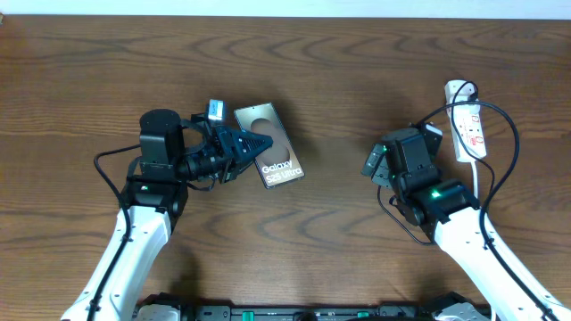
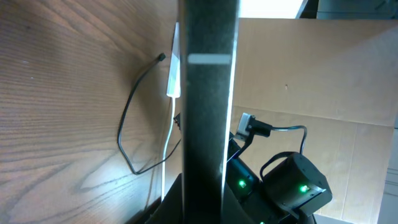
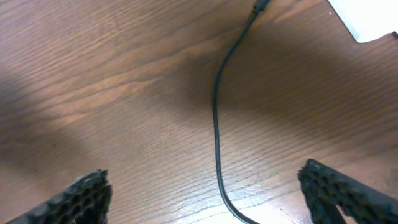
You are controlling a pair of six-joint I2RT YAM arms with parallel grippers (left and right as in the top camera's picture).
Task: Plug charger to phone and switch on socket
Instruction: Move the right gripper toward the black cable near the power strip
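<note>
The phone [image 1: 275, 153] has a glossy brownish face with white "Galaxy" lettering and sits left of centre. My left gripper [image 1: 257, 143] is turned on its side and shut on the phone's near edge. In the left wrist view the phone [image 2: 208, 93] shows edge-on as a dark bar between the jaws [image 2: 208, 202]. The white socket [image 1: 467, 125] lies at the far right. The charger's thin black cable [image 1: 434, 117] runs from it under my right gripper [image 1: 403, 159]. That gripper [image 3: 211, 193] is open and empty, hovering over the cable [image 3: 216, 124], with the connector plug [image 3: 260, 7] ahead of it.
The socket's white cord [image 1: 474, 178] trails toward the front. The left wrist view shows the charger connector [image 2: 161, 57], the cable loop [image 2: 124, 140], the socket [image 2: 173, 68] and the right arm [image 2: 292, 183]. A corner of the socket [image 3: 367, 18] shows in the right wrist view. Everything but the phone rests on a wooden table [image 1: 339, 80].
</note>
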